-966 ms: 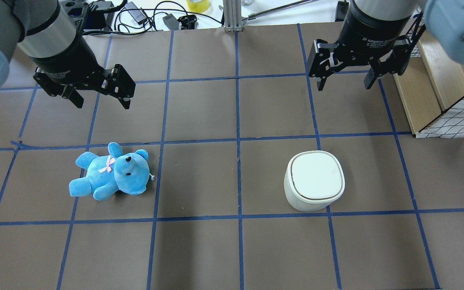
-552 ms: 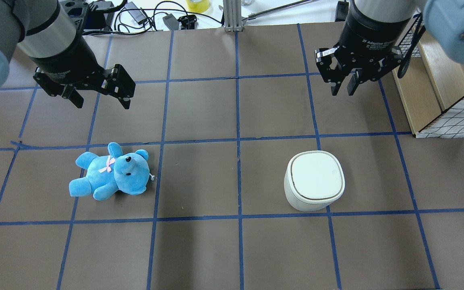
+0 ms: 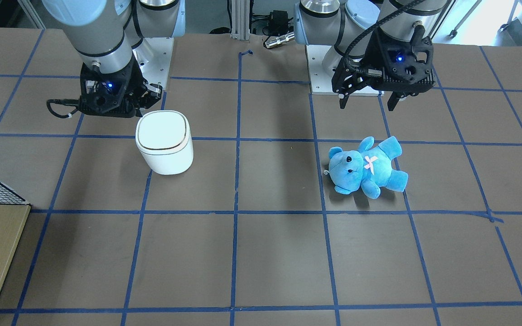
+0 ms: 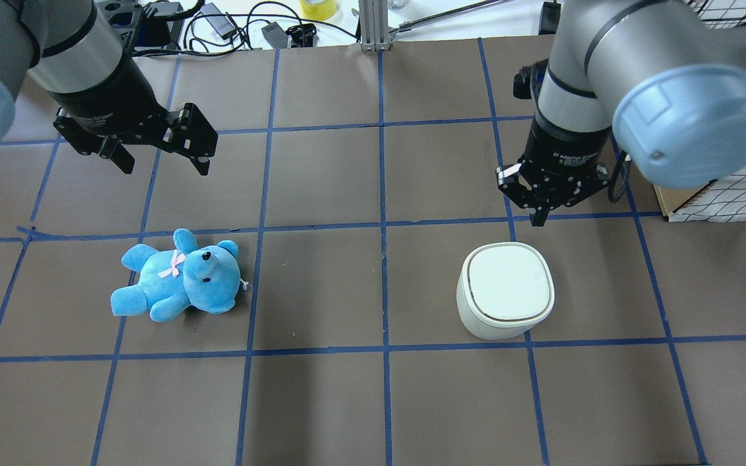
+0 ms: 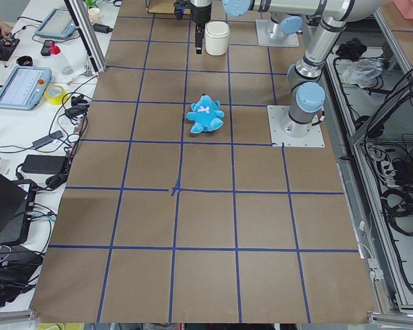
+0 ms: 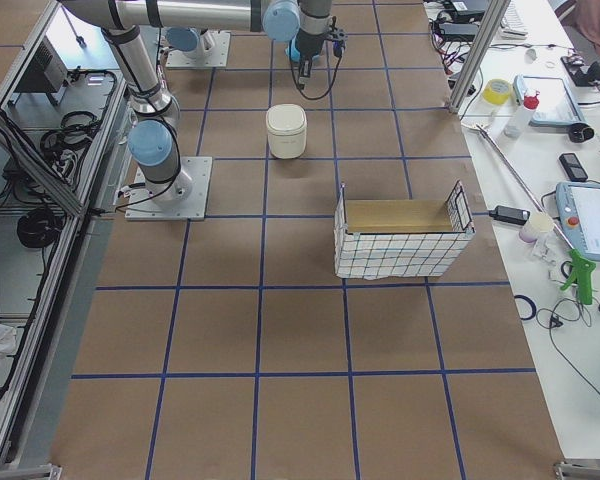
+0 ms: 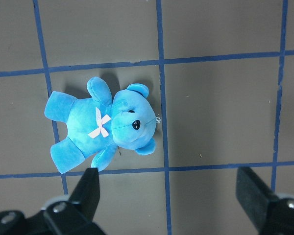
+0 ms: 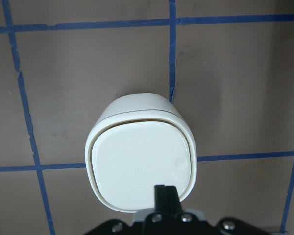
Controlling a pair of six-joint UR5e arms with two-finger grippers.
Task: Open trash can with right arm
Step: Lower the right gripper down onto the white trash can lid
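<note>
The white trash can (image 4: pixel 508 285) stands on the brown table with its flat lid closed. It also shows in the front view (image 3: pixel 163 140) and in the right wrist view (image 8: pixel 142 161). My right gripper (image 4: pixel 539 219) is shut and empty. It hangs in the air above the can and points down. In the right wrist view its closed fingertips (image 8: pixel 165 195) sit over one edge of the lid, apart from it. My left gripper (image 4: pixel 164 167) is open and empty, high above a blue teddy bear (image 4: pixel 179 281).
The teddy bear (image 7: pixel 105 125) lies on its back on the table's left half. A wire-mesh box with wooden walls (image 4: pixel 723 188) stands at the right edge, close to my right arm. Cables and devices (image 4: pixel 230 26) lie beyond the far edge.
My right gripper has shut its fingers and moved from the far right towards the trash can, and now hangs over it. The left arm, the bear and the can have not moved.
</note>
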